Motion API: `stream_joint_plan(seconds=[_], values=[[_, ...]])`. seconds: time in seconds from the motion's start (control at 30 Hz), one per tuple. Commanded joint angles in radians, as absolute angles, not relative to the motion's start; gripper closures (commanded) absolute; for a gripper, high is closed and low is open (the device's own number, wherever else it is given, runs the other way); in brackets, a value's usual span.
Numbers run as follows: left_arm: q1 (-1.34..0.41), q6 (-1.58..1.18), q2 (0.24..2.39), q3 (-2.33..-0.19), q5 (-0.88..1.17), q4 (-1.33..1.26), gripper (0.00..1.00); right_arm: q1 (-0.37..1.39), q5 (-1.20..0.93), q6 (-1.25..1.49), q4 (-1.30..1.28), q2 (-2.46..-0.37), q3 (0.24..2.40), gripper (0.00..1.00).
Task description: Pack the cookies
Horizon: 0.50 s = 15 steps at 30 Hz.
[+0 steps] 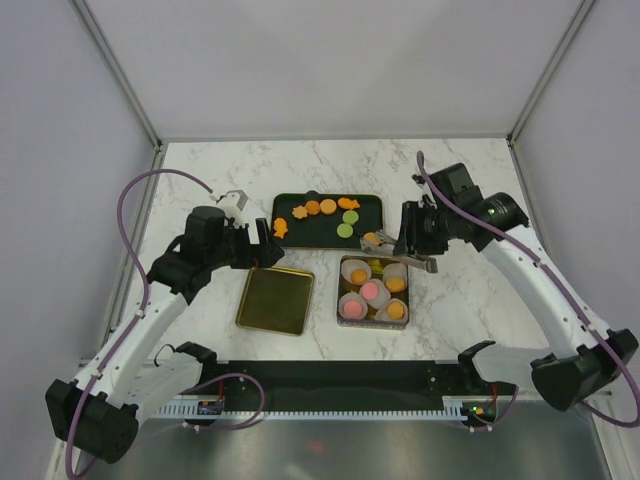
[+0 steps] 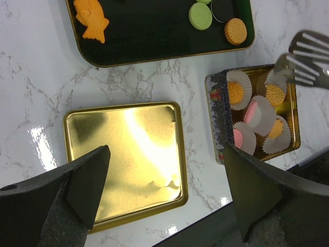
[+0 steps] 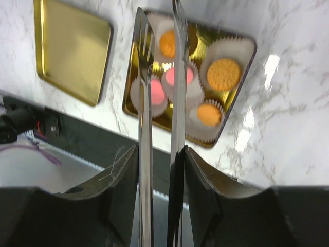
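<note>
Marble table (image 1: 450, 300) | L tool (image 2: 165, 154) wide open, empty | R tool (image 3: 160, 149) clamped on tongs (image 3: 177, 77)

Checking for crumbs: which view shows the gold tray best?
Left wrist view: the gold tray is close and almost whole. The top view shows it whole but small; the right wrist view crops it.

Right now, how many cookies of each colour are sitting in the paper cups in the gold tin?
Orange cookies: 3
Pink cookies: 2
Total in the tin: 5
</note>
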State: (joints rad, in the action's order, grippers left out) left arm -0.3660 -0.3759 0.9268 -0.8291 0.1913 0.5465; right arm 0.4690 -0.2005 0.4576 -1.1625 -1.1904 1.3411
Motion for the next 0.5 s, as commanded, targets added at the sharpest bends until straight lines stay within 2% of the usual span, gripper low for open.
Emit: stream_joint_plan(seconds=[0.0,0.17,0.37,0.47], values=[[-0.359,-0.367,0.930,-0.836,0.228,0.514,0.00,0.402,-0.144,0.405,-0.964,-1.287,1.411,0.53],[-0.357,-0.373,0.959,-0.831,0.268,0.503,0.00,0.244,-0.089,0.385,-0.757,-1.386,1.404,0.53],[-0.357,-0.377,0.950,-0.824,0.287,0.496,0.00,0.060,-0.013,0.405,-0.508,-1.469,1.272,0.55],[-0.359,-0.379,0.959,-0.821,0.299,0.492,0.00,0.029,0.057,0.411,-0.401,-1.515,1.218,0.55]])
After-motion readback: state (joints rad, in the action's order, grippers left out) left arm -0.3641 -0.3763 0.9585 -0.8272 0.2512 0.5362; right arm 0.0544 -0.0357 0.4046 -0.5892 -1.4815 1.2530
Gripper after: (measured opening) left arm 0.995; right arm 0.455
